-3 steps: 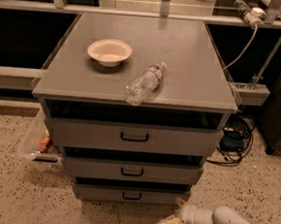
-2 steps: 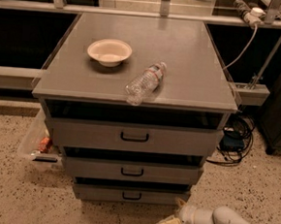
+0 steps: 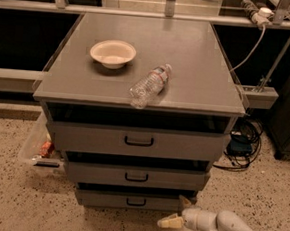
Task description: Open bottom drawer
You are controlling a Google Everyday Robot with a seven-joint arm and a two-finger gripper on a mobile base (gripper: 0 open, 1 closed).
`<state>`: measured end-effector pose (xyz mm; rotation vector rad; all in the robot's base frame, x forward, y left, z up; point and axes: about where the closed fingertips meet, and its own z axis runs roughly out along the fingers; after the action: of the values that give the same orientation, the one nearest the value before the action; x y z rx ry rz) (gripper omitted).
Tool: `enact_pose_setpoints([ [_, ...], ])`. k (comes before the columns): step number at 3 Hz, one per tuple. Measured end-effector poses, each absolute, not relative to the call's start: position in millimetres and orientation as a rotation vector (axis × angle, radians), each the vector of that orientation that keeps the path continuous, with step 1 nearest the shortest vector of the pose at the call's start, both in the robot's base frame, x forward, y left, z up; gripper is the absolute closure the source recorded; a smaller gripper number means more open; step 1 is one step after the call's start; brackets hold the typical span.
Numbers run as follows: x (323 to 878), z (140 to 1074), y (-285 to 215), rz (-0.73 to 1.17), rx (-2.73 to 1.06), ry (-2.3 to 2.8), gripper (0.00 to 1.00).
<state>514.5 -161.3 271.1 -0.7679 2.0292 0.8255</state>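
The bottom drawer (image 3: 103, 199) is the lowest, narrowest grey front of the cabinet, with a small black loop handle (image 3: 136, 202). It looks closed or nearly so, with a dark gap above it. My gripper (image 3: 176, 212) is low by the floor at the drawer's right end, on a white arm coming in from the lower right. Its cream fingers (image 3: 169, 221) are spread apart and hold nothing. One finger points left below the drawer front, the other points up by the drawer's right corner. The gripper is to the right of the handle, not on it.
Above are the middle drawer (image 3: 100, 173) and the widest top drawer (image 3: 93, 138). On the cabinet top lie a white bowl (image 3: 113, 53) and a clear plastic bottle (image 3: 150, 85). A clear bin (image 3: 38, 146) sits on the floor at the left, and cables (image 3: 243, 145) lie at the right.
My gripper has shifted slightly up and to the left, closer to the bottom drawer's right end. The drawers have not moved.
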Motion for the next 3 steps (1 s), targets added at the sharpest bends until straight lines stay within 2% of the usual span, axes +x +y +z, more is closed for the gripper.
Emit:
enact_pose_setpoints([
  [3,574.1,235.4,-151.7,0.864,-0.639,1.955,0.0],
])
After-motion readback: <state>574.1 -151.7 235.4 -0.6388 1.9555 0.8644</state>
